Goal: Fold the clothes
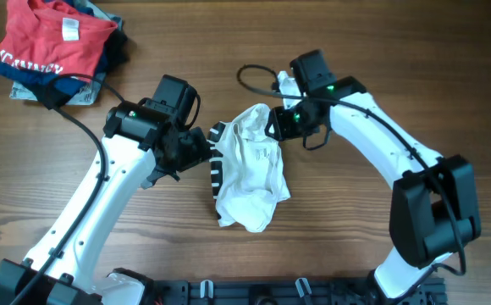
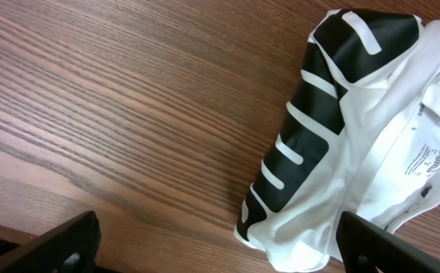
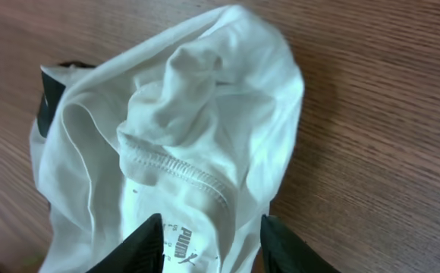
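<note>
The left gripper [image 2: 216,227] has its dark fingers [image 2: 61,241] spread wide and empty. The white shirt [image 2: 387,144], black striped panel up, lies just ahead, nearer the right finger. The right gripper [image 3: 211,239] straddles the shirt's labelled edge with its fingers [image 3: 290,246] half closed; whether they pinch it cannot be told.

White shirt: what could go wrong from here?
1. The white shirt lies crumpled; the right gripper straddles bunched fabric by the label, so it may lift several layers.
2. The left gripper is open beside the black striped panel, so nothing anchors that side; the shirt could drag.
</note>
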